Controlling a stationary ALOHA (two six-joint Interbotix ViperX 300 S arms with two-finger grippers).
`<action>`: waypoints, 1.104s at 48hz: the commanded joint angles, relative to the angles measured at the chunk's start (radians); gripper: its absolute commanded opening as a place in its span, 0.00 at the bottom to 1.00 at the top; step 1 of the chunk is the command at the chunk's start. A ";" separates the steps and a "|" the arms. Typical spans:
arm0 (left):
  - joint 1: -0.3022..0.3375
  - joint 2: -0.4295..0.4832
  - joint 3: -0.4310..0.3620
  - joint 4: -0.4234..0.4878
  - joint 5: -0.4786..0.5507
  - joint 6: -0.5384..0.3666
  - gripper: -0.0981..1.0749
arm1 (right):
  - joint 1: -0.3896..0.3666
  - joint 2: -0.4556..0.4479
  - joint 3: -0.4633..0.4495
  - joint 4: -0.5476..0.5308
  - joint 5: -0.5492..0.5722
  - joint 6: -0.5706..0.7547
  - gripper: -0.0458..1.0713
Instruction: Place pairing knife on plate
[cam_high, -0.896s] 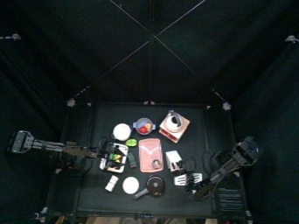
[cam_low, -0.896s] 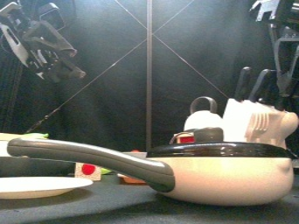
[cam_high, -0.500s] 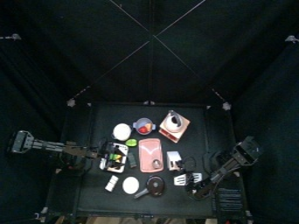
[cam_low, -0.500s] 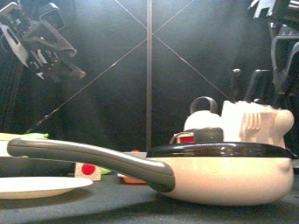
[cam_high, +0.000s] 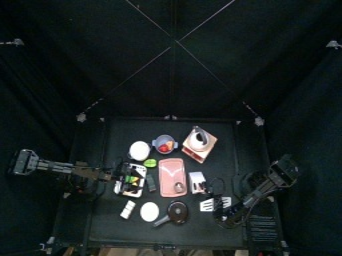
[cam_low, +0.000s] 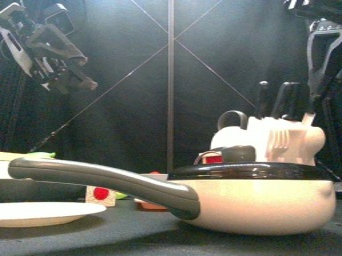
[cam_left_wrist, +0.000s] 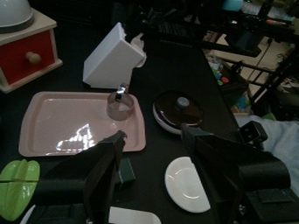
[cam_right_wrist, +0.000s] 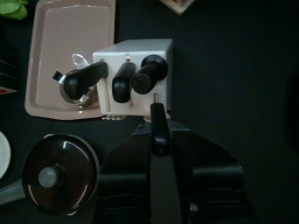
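**A:** Knife block (cam_low: 274, 140) now sits further left in the front view than a moment ago. The right arm at the frame's right edge has shifted with it.

**B:** Right gripper (cam_right_wrist: 156, 140) state?

**A:** Clamped on the paring knife (cam_right_wrist: 156, 118) by its black handle. The blade points into the white block, tip still inside it. It's not fully clear.

**B:** Plate?

**A:** Pink plate (cam_high: 173, 180) is mid-table in the top view, just left of the block. A small shiny object (cam_left_wrist: 121, 103) lies on it. The knife isn't on it yet.

**B:** Left side?

**A:** Left gripper (cam_left_wrist: 158, 159) hangs in the air at the upper left of the front view. Fingers are spread wide, holding nothing.
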 joint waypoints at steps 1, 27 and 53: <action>0.000 -0.002 -0.012 -0.002 -0.009 0.002 0.86 | 0.012 -0.038 -0.028 -0.011 0.012 -0.002 0.45; 0.000 -0.003 -0.012 -0.002 -0.009 0.002 0.86 | 0.081 -0.075 -0.078 -0.008 0.084 -0.015 0.45; 0.000 -0.003 -0.012 -0.002 -0.009 0.000 0.86 | 0.164 -0.115 -0.103 -0.009 0.124 -0.015 0.45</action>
